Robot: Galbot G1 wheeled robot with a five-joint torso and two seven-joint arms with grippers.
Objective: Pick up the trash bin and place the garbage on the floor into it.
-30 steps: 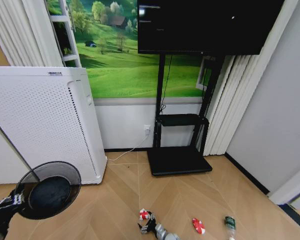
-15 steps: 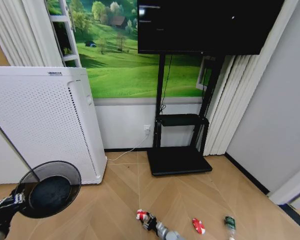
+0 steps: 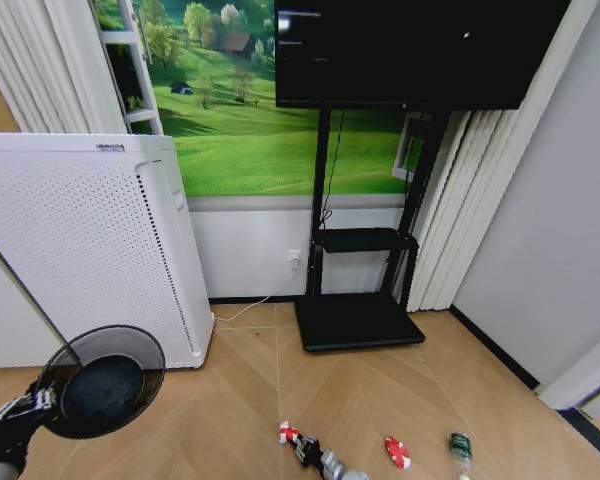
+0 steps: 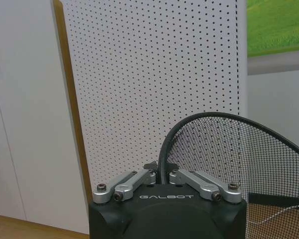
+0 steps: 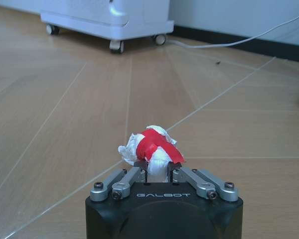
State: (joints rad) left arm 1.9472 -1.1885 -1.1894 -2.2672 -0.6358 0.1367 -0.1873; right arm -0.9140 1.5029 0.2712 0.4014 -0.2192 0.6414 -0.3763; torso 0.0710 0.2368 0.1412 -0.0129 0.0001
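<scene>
While the left gripper (image 4: 161, 175) pinches the rim of the trash bin (image 3: 102, 381) between its closed jaws, the bin hangs at the near left of the head view, its round mouth tipped toward the camera. It is black wire mesh, tapering to a dark solid base. In the left wrist view the mesh (image 4: 239, 169) curves away from the gripper, and the white perforated box (image 4: 154, 84) stands just behind it.

At the near middle of the floor (image 3: 380, 390), the right gripper (image 5: 159, 175) is low, its jaws pressed on a crumpled wrapper (image 5: 150, 148), white paper with a broad red band. In the head view the wrapper (image 3: 288, 433) shows at the tip of that gripper (image 3: 298, 441).

2 more pieces lie on the floor to the right: a small red crushed piece (image 3: 396, 451) and, farther right, a small clear bottle (image 3: 461, 448) with a green label, lying on its side. They are apart from each other and from the wrapper.

"GALBOT" is printed in white on both gripper bodies. Writing on the bottle label is too small to read.

The white box (image 3: 90, 240) stands on small wheels at the far left. A black TV stand (image 3: 360, 300) with a dark screen (image 3: 410, 50) is against the far wall, in front of a green meadow mural (image 3: 250, 130). A white cable (image 3: 265, 300) runs from a wall socket to the floor.
</scene>
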